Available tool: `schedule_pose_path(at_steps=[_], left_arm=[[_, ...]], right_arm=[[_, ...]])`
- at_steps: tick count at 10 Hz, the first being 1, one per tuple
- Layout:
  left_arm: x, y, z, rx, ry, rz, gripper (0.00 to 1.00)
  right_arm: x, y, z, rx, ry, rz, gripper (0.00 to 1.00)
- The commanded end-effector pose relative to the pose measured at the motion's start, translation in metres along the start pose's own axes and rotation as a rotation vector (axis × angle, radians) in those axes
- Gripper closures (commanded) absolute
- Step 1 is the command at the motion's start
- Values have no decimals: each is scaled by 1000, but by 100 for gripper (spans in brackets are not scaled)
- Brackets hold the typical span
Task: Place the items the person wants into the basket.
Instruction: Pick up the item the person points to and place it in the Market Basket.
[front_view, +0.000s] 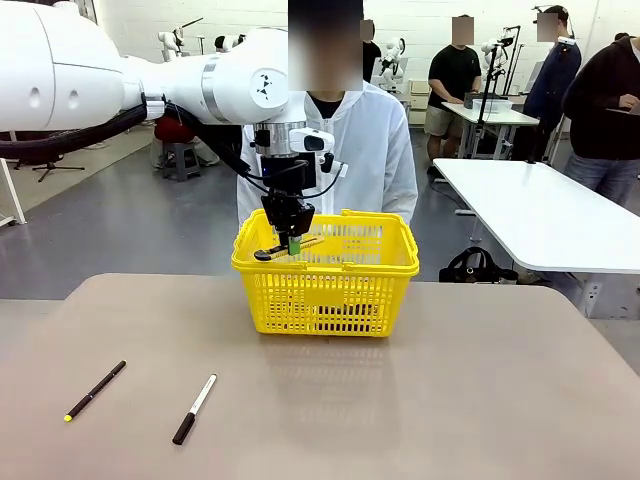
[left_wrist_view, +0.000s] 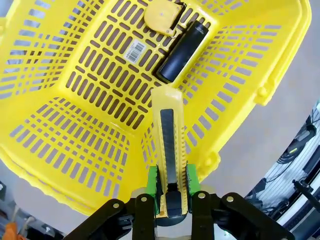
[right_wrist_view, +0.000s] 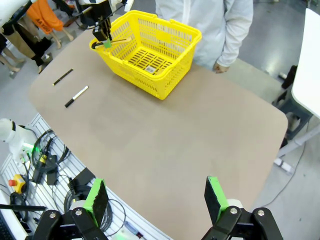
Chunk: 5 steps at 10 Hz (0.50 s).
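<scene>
The left pincer (left_wrist_view: 171, 186) clamps the slim yellow-and-black utility knife (left_wrist_view: 168, 145) above the bright yellow lattice plastic basket (left_wrist_view: 75, 125). Best lower it past the rim before releasing, clear of the rounded yellow tape measure (left_wrist_view: 161, 15). The right pincer (right_wrist_view: 157, 199) hangs wide open, empty.

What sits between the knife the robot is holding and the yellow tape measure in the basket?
In the left wrist view, a black cylinder lies between the knife and tape measure.
</scene>
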<state>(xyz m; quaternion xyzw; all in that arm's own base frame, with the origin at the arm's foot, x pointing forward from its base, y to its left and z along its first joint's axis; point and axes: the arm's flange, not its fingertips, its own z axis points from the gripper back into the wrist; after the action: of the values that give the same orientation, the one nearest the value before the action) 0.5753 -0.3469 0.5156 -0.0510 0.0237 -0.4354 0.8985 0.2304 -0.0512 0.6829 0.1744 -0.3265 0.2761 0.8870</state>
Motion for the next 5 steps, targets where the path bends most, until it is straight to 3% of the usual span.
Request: schedule_pose_path(at_steps=[1, 4, 5], left_arm=[[-4, -6, 5, 4, -1, -5, 100], [-4, -6, 5, 4, -1, -5, 100], [0, -4, 3, 2, -4, -6, 74]], right_arm=[[0, 0, -2, 0, 2, 1, 0], [0, 0, -2, 0, 2, 1, 0], [0, 0, -2, 0, 2, 1, 0]])
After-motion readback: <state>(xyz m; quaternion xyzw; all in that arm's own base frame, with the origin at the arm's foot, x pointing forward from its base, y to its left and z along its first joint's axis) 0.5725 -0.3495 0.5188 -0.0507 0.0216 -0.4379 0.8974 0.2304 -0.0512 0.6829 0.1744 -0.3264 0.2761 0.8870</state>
